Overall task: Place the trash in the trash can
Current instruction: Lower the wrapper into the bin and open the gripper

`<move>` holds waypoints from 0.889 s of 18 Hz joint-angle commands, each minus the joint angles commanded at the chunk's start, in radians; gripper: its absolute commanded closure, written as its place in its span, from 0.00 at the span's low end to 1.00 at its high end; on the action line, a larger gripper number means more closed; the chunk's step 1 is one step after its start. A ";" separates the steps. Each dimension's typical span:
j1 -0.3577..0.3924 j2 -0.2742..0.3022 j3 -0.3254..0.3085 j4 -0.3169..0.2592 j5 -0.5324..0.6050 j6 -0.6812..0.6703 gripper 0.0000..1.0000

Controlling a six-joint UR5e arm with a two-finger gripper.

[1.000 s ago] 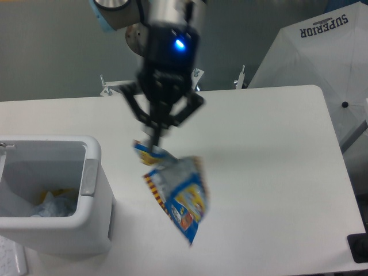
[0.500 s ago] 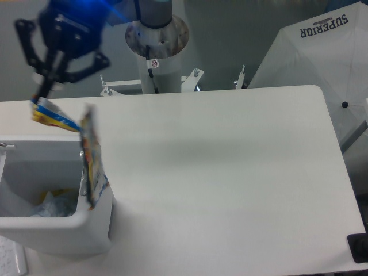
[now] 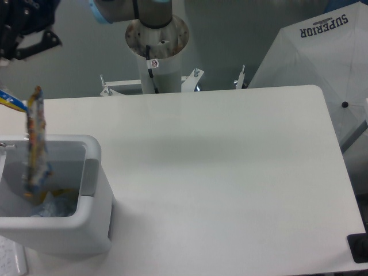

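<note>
The blue foil snack packet (image 3: pixel 34 144) hangs edge-on over the open trash can (image 3: pixel 57 225), its lower end dipping inside the rim. Its top corner runs to the frame's left edge, where my gripper (image 3: pixel 4 80) holds it. Most of the gripper is cut off by the top-left corner, and only its dark linkage (image 3: pixel 29 26) shows. The white bin stands at the table's front left with a grey tab (image 3: pixel 89 178) on its side. A clear crumpled piece of plastic trash (image 3: pixel 54 206) lies at its bottom beside something yellow.
The arm's base column (image 3: pixel 156 40) rises behind the table's far edge. A white cover printed SUPERIOR (image 3: pixel 322 52) stands off the right rear corner. A black object (image 3: pixel 359 247) sits at the front right corner.
The gripper has carried the packet from mid-table leftward and up to above the bin. The packet now hangs with its lower end inside the rim instead of against the bin's right wall.
</note>
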 joint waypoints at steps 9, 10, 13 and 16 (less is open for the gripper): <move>-0.006 -0.047 -0.137 0.002 0.005 0.069 1.00; -0.006 -0.058 -0.137 0.002 0.006 0.069 1.00; -0.006 -0.087 -0.172 0.008 0.017 0.071 1.00; -0.006 -0.109 -0.193 0.008 0.058 0.101 0.96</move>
